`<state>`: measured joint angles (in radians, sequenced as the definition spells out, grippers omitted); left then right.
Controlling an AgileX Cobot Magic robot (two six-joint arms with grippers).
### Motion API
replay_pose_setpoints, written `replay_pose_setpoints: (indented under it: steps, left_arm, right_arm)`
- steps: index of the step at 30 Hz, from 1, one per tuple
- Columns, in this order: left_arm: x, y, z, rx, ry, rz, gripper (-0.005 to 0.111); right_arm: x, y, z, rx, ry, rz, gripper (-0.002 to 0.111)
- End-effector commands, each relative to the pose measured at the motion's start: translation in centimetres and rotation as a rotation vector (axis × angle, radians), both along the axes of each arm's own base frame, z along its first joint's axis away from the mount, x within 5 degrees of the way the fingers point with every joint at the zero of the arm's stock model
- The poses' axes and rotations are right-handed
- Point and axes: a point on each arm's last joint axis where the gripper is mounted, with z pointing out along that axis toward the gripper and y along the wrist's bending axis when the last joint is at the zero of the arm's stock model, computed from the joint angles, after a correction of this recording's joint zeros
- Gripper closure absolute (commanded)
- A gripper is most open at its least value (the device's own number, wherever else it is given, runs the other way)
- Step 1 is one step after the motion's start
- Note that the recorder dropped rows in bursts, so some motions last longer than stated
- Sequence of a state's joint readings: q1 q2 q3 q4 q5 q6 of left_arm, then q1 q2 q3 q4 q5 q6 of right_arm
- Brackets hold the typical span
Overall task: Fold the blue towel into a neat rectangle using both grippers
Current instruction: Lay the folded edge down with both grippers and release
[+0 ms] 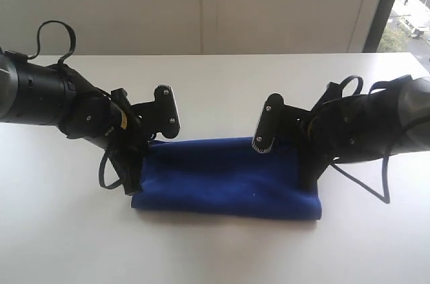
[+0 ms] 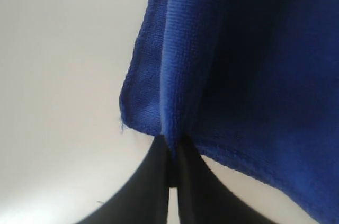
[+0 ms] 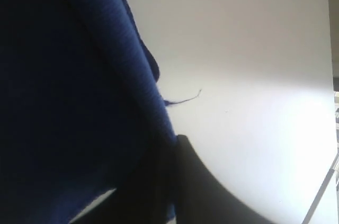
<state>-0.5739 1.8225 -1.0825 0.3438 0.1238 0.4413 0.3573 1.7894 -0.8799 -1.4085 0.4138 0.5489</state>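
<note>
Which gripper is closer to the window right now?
Right. The right gripper pinches the blue towel at its end on the window side. The left gripper pinches the opposite end, farther from the window.

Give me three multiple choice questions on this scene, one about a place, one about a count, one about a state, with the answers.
1. Where does the blue towel lie?
A. On the white table.
B. Draped over a chair.
C. In a basket.

2. How many cloths are in view?
A. Three.
B. One.
C. Two.

3. How is the left hand?
A. Wide open above the towel.
B. Well away from the towel.
C. Shut on the towel's edge.

Answers:
1 A, the exterior view shows it lying on the table.
2 B, the blue towel is the only fabric that shows.
3 C, the left wrist view shows its fingers pinching the towel's edge.
</note>
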Motion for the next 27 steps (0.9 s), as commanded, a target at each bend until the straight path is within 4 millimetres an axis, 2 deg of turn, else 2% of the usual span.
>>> replay_pose_setpoints:
  steps: [1,4,7,11,14,19,20,23,27]
  left_arm:
    - [-0.1,0.4,-0.2,0.019,0.024,0.023,0.107]
    - [-0.2,0.4,0.2,0.012,0.016,0.024,0.107]
    - [-0.2,0.4,0.2,0.012,0.018,0.027,0.107]
    - [-0.1,0.9,0.7,-0.011,0.029,0.085,0.107]
    - [0.2,1.7,1.0,-0.02,0.035,0.131,0.107]
    - [0.9,2.4,0.9,-0.04,0.012,0.148,0.107]
    - [1.1,2.3,0.6,-0.042,0.008,0.141,0.106]
    - [1.1,2.3,-0.2,-0.011,0.024,0.131,0.09]
    - [1.1,2.5,-0.6,0.019,0.039,0.127,0.055]
  right_arm:
    - [0.6,-0.5,0.4,-0.017,-0.059,-0.025,0.108]
    - [0.8,-0.3,0.1,-0.014,-0.072,-0.011,0.108]
    - [1.0,0.0,-1.3,-0.018,-0.036,0.026,0.108]
    - [1.2,-0.1,-2.0,-0.017,-0.043,-0.001,0.108]
    - [1.7,0.0,-1.6,0.077,-0.101,-0.085,0.108]
    - [2.6,0.7,-0.7,0.128,-0.125,-0.068,0.107]
    - [2.6,0.7,-0.7,0.128,-0.125,-0.068,0.101]
    - [2.6,0.6,-0.7,0.115,-0.135,-0.08,0.08]
    - [2.7,0.3,-0.5,0.094,-0.15,-0.099,0.049]
